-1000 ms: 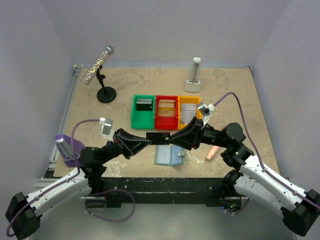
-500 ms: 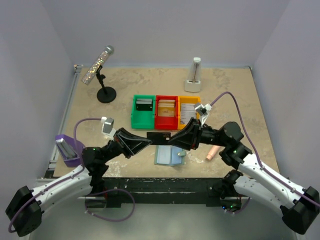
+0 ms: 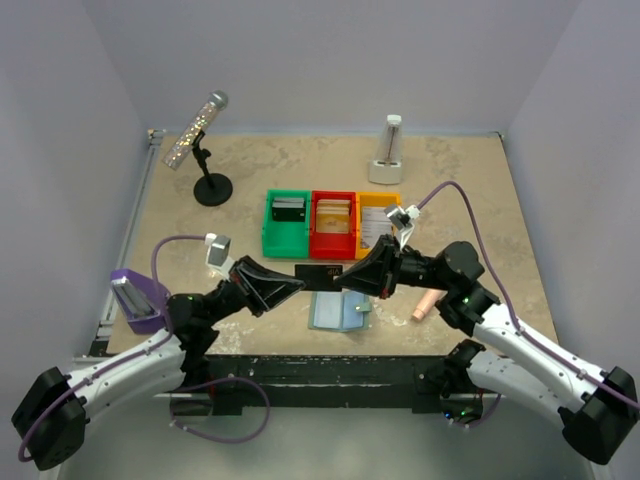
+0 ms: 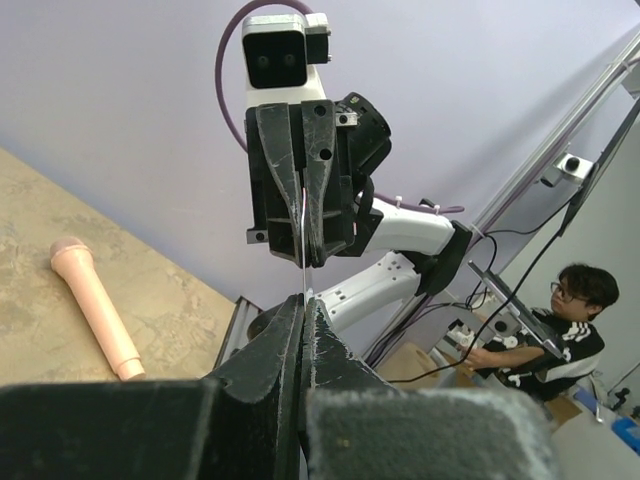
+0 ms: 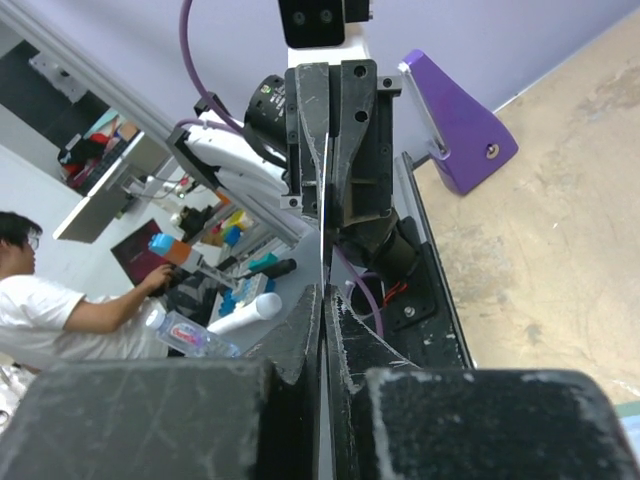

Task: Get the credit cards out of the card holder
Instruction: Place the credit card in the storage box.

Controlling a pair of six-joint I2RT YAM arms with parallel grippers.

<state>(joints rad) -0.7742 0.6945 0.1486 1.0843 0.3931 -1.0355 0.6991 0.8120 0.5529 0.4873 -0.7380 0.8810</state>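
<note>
Nearest the arm bases, the card holder (image 3: pixel 340 312) lies open and flat on the desk (image 3: pixel 470 200), close to its front edge, its pale blue-grey panels facing up. Just beyond it, a dark credit card (image 3: pixel 318 271) is held between the two arms. The left fingers (image 3: pixel 297 273) are pressed together on its left end and the right fingers (image 3: pixel 342 274) are pressed together on its right end, so each pair pinches the same card. In both wrist views the card shows only as a thin edge running from one set of tips to the other. A pink toy microphone (image 3: pixel 424 306) lies on the desk to the right of the holder, and a purple block (image 3: pixel 135 303) sits at the left edge. Farther back stand a green bin (image 3: pixel 285 250), a red bin (image 3: pixel 333 250) and a yellow bin (image 3: pixel 378 196) in a row, each with a card inside. At the far side are a glittery microphone on a stand (image 3: pixel 195 130) and a white upright object (image 3: pixel 388 152).
</note>
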